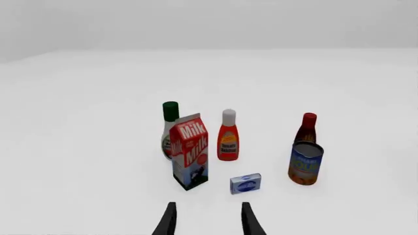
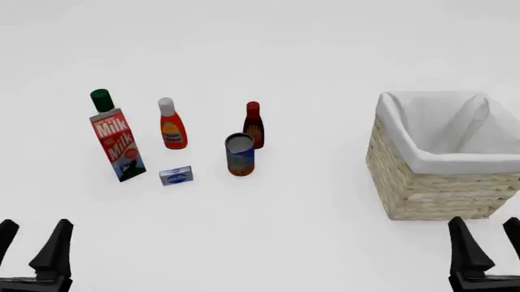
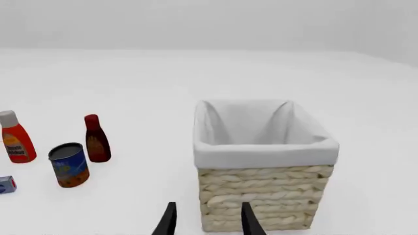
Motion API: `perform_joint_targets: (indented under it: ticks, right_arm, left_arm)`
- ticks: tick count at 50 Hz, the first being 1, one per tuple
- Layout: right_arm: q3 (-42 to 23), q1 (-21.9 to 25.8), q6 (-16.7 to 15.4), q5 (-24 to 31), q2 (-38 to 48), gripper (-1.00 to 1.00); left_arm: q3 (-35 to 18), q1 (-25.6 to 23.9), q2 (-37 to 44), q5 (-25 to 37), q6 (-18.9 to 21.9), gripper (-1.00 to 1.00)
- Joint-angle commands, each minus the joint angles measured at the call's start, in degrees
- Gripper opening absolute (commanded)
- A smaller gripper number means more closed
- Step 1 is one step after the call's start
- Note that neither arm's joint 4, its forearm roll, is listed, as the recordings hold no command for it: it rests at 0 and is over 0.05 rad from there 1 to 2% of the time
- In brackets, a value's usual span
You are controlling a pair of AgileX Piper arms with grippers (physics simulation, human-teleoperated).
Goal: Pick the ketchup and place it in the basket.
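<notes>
From the left stand one green-capped bottle (image 2: 101, 100), one milk carton (image 2: 118, 145), one ketchup (image 2: 172, 125), one small blue box (image 2: 175, 176), one can (image 2: 240, 154), one dark maroon bottle (image 2: 253, 125), then one basket (image 2: 439, 159). Both the left gripper (image 2: 31, 243) and the right gripper (image 2: 486, 240) have fingers apart, holding nothing.

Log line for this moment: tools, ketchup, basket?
left tool: open, empty | right tool: open, empty | ketchup: upright on table, ungrasped | basket: empty
</notes>
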Motion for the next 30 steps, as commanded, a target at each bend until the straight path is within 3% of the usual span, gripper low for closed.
perform_joint_targets:
  ticks: [1,5,6,9,11,12,14,15,16,23,25,26,30]
  right_arm:
    - [0.03,1.67,0.69,1.99,-1.93,1.00]
    - [0.10,2.04,0.41,0.88,-0.58,1.00]
    - [0.09,2.14,0.44,0.55,-0.14,1.00]
    - [0.10,2.30,0.16,-0.12,0.63,1.00]
    - [0.10,2.44,0.00,0.20,0.25,1.00]
    - [0.10,2.39,-0.01,0.50,-0.14,1.00]
    - [0.10,2.52,0.10,0.57,-0.18,1.00]
    - [0.12,2.48,0.33,0.73,-0.40,1.00]
    - [0.13,2.37,0.41,0.95,-0.65,1.00]
    - [0.18,2.64,-0.11,0.78,-0.27,1.00]
    - [0.18,2.67,-0.28,0.78,-0.28,1.00]
    - [0.18,2.94,-0.79,0.46,0.12,1.00]
    - [0.20,3.47,-0.65,-0.33,1.32,1.00]
  left_arm:
    - [-0.32,0.42,2.83,-1.48,-1.65,1.00]
    - [-1.24,-0.43,5.91,-3.67,-0.57,1.00]
    - [-1.73,-0.57,10.01,-5.60,-3.64,1.00]
    - [-2.92,-0.18,11.96,-6.31,-1.96,1.00]
    - [-4.00,-0.78,15.44,-7.45,-4.02,1.00]
    - [-5.16,-0.55,17.27,-7.77,-2.35,1.00]
    - [-6.97,-0.86,19.01,-7.33,-2.97,1.00]
    - [-7.72,-0.39,19.23,-7.25,0.15,1.00]
    - [-8.58,-0.73,20.10,-7.18,0.47,1.00]
    - [-14.48,0.71,31.60,-8.54,-2.81,1.00]
    - [-15.25,0.96,32.07,-8.31,-1.86,1.00]
    - [-16.79,0.46,35.21,-8.07,-4.36,1.00]
    - [-18.99,-0.23,36.87,-7.56,-3.06,1.00]
